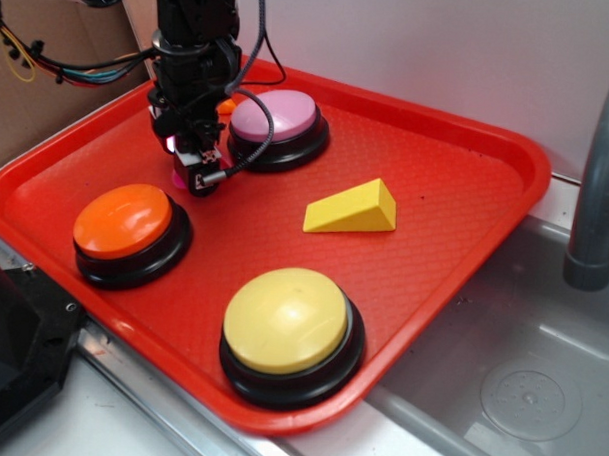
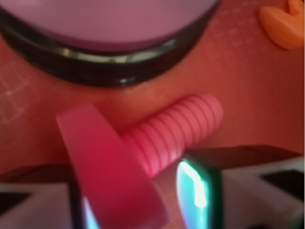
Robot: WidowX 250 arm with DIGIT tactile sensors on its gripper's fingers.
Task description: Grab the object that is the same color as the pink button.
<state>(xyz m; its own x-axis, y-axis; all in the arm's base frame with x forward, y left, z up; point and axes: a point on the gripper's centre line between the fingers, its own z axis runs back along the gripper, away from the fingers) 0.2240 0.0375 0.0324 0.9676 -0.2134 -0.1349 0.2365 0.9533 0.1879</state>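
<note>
A red tray (image 1: 467,154) holds three large push buttons. The robot's claw (image 1: 191,169) is lowered beside the pink button (image 1: 276,122), over the hot-pink block (image 1: 178,179), which barely peeks out beneath it in the exterior view. The wrist view shows the block (image 2: 114,171) tilted up between the two fingers (image 2: 195,191), with a ribbed pink peg behind it; whether the claw grips it cannot be told. Lifting appears left to do. Only the wrist view shows the small orange piece (image 2: 281,24) clearly; only the exterior shows the yellow wedge (image 1: 353,210).
</note>
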